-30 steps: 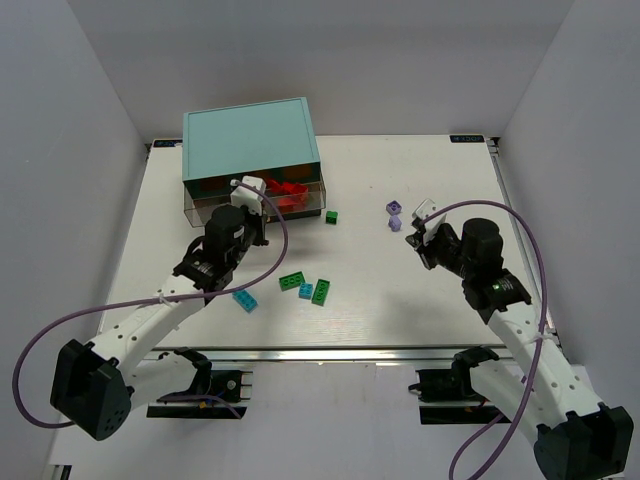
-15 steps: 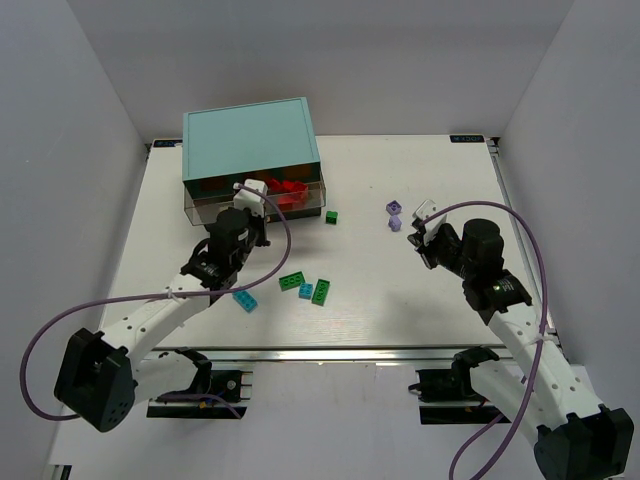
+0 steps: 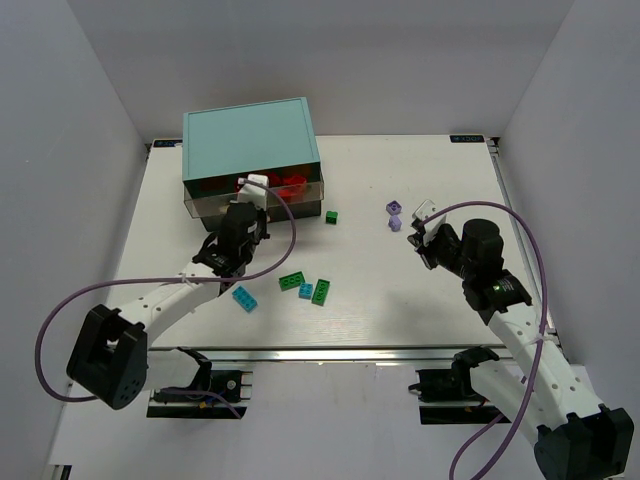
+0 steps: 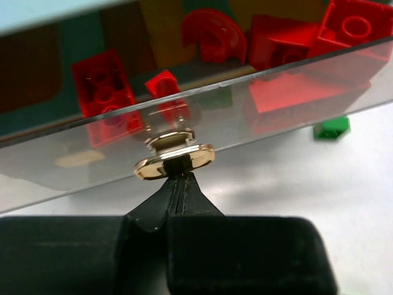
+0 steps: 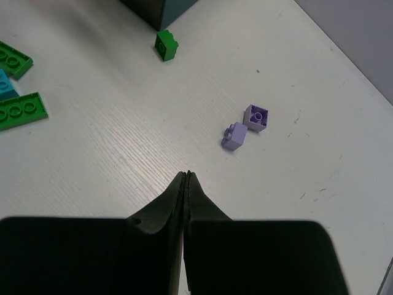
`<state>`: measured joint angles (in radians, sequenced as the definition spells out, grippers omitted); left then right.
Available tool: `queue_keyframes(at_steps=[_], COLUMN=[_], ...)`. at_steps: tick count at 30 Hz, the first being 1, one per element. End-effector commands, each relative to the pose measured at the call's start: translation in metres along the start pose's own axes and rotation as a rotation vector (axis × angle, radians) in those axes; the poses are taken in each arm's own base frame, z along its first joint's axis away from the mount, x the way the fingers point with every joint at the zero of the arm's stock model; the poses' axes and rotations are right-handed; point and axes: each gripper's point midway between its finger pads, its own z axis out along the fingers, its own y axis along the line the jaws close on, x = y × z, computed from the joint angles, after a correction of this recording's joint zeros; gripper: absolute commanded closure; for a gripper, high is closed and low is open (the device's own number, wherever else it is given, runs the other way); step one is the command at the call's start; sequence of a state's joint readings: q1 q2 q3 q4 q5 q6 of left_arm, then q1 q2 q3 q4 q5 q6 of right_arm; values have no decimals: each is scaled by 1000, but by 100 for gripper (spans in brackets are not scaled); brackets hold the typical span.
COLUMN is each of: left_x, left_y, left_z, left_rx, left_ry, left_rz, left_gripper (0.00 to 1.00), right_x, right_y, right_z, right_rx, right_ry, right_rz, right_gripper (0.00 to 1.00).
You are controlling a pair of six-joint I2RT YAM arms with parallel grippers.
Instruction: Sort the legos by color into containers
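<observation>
Left hand (image 4: pixel 178 179), shut on nothing, noses the knob (image 4: pixel 175 161); we log the drawer (image 4: pixel 295 101) of red legos (image 4: pixel 101 86) pushed further into the cabinet (image 3: pixel 250 140) than a second ago, still partly open, with other legos (image 3: pixel 320 291) loose on the desk (image 3: pixel 420 310).

On table (image 3: pixel 420 300), back-left: cabinet (image 3: pixel 250 138); bricks (image 4: pixel 279 40) in its drawer (image 4: pixel 276 117); loose plates (image 3: pixel 321 291) before it, centre.

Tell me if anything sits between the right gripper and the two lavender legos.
Nothing visible does. Only bare table lies between the shut right gripper and the lavender brick or the lavender piece beside it.
</observation>
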<state>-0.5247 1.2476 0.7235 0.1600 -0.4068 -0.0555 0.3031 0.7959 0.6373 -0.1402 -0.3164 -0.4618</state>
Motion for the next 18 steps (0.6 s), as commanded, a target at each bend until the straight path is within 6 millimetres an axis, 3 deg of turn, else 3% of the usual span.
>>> queue_keyframes(at_steps=[1, 11, 18], left_x=[-49, -56, -57], left_y=[20, 25, 22], left_z=[6, 40, 49], left_rx=[-122, -221, -223], left_ry=[-141, -128, -126], left_rz=[-44, -19, 9], left_gripper=[99, 100, 100], right_x=[0, 1, 5], right_y=[1, 2, 3], right_z=[1, 2, 4], right_rx=[-6, -12, -24], right_ry=[-1, 4, 20], right_rz=[-15, -13, -6], right_gripper=[100, 100, 100])
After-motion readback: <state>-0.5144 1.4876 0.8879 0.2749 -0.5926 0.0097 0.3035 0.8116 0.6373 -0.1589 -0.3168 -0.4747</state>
